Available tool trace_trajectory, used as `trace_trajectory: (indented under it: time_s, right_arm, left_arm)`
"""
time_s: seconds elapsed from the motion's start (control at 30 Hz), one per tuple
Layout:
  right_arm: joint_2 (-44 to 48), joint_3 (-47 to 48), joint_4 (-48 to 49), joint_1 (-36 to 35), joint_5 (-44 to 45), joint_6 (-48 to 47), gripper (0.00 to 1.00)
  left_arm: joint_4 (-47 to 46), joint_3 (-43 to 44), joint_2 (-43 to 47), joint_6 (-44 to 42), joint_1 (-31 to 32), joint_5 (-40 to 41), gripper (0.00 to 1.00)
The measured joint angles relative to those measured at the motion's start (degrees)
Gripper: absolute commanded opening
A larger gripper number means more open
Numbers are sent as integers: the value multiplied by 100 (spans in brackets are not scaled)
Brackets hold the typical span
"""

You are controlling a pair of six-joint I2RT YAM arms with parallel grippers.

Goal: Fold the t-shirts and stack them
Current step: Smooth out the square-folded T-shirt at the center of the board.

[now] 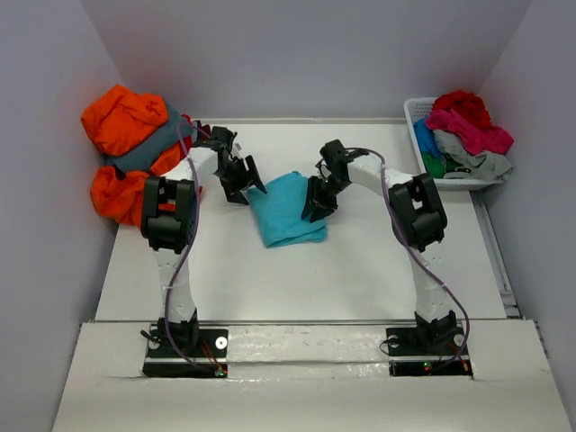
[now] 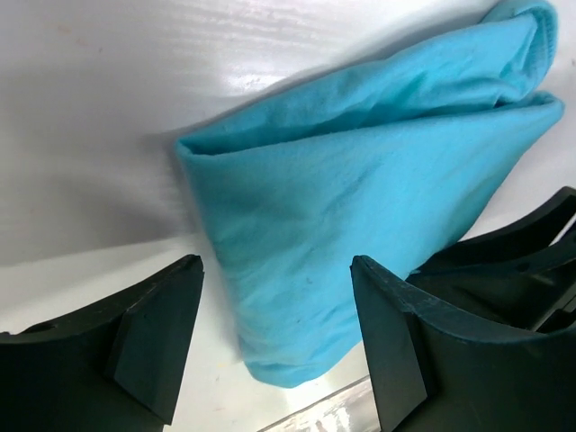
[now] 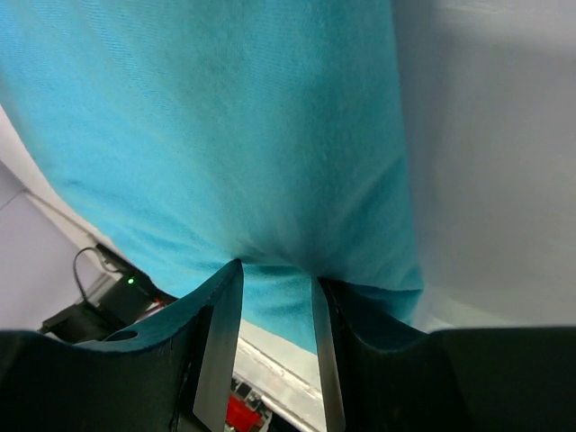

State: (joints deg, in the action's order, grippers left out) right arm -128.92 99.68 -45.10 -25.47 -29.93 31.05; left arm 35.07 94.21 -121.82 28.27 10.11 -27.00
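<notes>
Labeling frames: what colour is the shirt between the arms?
Turquoise; the shirt shows best in the left wrist view.

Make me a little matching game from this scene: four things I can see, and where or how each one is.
Things:
1. turquoise t-shirt
2. orange t-shirts
3. white basket
4. left pincer

Place or state:
A. far right, at the back
B. open, gripping nothing
C. folded, lying in the middle
D. heaped at the far left

Pairs: 1-C, 2-D, 3-A, 4-B
</notes>
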Motion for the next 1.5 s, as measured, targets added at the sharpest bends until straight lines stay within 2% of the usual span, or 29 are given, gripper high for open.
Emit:
trace_trajectory:
  time_s: [0.53,0.73,0.87,1.13,1.27,1.5]
  right_arm:
    - [-98,1228,-553,-4,708,-321,43]
    - [-629,1993,-662,-4,750,-450,43]
    - [-1134,2546,-691,-4,730,-527,43]
    - [-1399,2767,-715,-4,605,-575,43]
    - [-1405,2765,-708,-4,568,-579,43]
    - [-1405,2723,-673,0,525,-581,43]
  left_arm:
    - [-35,-1593,1375,31,0,76,78]
    - [-50,-2041,1598,26,76,-26,78]
    - [-50,-2072,1711,7,271,-74,78]
    - [-26,-2044,1803,7,896,-219,78]
    - [-13,-1676,1794,9,1154,-317,78]
    - [-654,-997,1423,142,1390,-645,78]
